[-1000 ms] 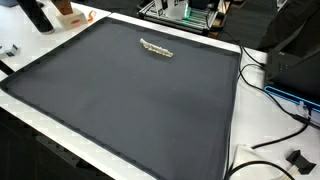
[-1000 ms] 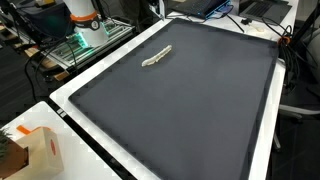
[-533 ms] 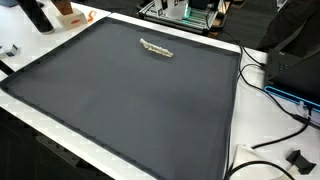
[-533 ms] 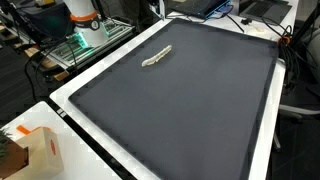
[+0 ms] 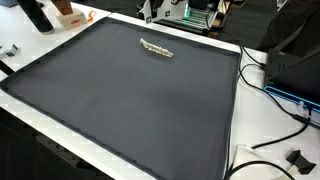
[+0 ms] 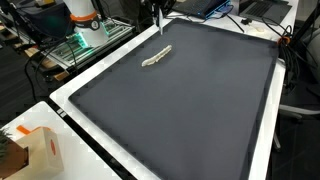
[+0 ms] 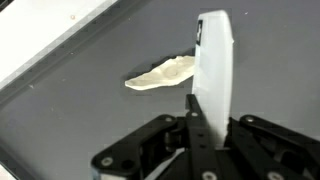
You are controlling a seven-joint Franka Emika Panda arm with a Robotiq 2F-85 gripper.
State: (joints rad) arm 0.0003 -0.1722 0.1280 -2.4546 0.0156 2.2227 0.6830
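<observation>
A pale beige, elongated scrap lies on the dark grey mat near its far edge. In the wrist view the scrap lies on the mat just beyond my gripper. The gripper is shut on a white flat piece that stands up between the black fingers. In both exterior views the gripper shows only partly at the top edge, hanging above the mat's far border, a short way from the scrap.
A white table border frames the mat. The robot base and electronics stand behind it. A cardboard box sits at one corner. Black cables and equipment lie along another side.
The gripper with its white piece has come further into both exterior views at the top edge; earlier less of it was in frame. The scrap has not moved.
</observation>
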